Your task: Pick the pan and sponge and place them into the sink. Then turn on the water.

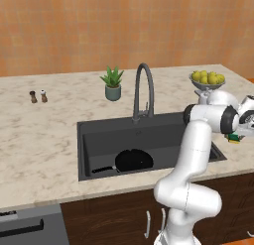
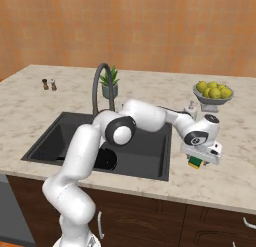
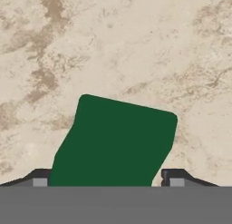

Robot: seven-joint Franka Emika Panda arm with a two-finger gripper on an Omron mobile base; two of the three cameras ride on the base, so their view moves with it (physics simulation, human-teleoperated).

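Green-topped, the sponge sits low in the middle of the hand view, between the two dark fingertips of the hand; its jaws stand wide on either side, and whether they touch it I cannot tell. In the right base view the hand hangs over the sponge on the marble surface, right of the sink. At lower centre of the left base view the pan lies in the sink.

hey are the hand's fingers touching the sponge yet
Cannot tell. In the hand view the fingers stand on either side of the sponge, the right one just clear of its edge, the left one's edge meeting it, with no plain gap or contact.
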